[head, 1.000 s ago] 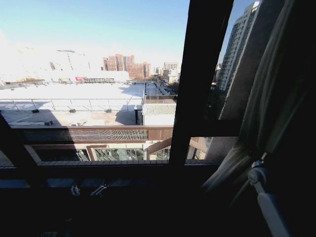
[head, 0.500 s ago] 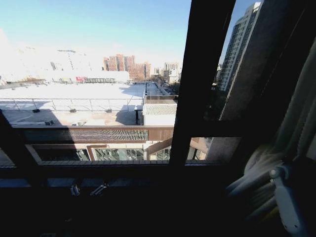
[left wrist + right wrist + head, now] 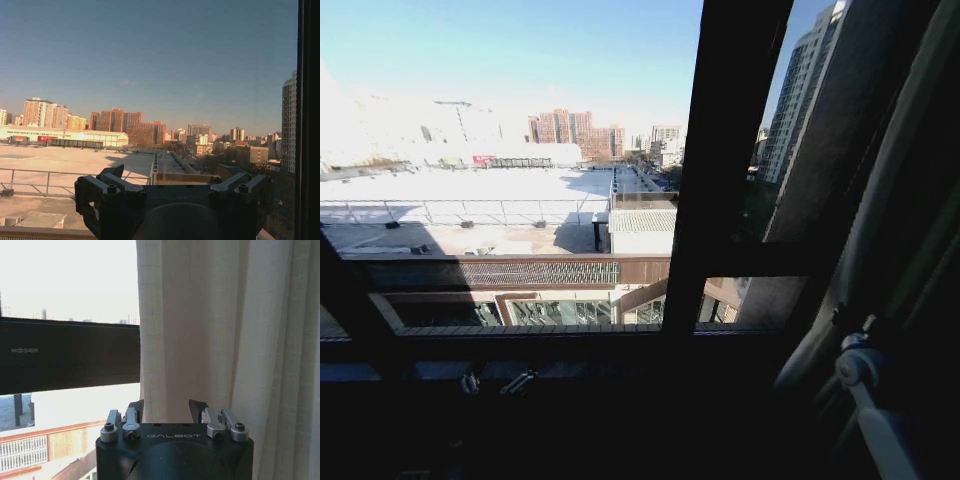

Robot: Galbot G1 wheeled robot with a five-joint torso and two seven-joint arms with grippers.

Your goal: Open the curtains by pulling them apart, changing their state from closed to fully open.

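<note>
One curtain (image 3: 895, 210) hangs bunched in pale pleats at the right edge of the window in the head view. My right gripper (image 3: 855, 365) is at its lower part. In the right wrist view the curtain (image 3: 210, 330) hangs in vertical folds. My right gripper (image 3: 166, 407) is open, with the fabric's free edge lying between its fingers (image 3: 135, 407). My left gripper (image 3: 177, 182) is open and holds nothing, facing bare glass and the city outside.
A thick dark window frame bar (image 3: 720, 170) rises right of centre, and a dark sill (image 3: 520, 345) runs below it. The small metal parts at the lower left are my left gripper's fingers. A dark horizontal bar (image 3: 70, 355) crosses the right wrist view.
Half a second ago the right arm held the curtain bunched far to the right. It has since come back left a little, and the fabric hangs straighter.
</note>
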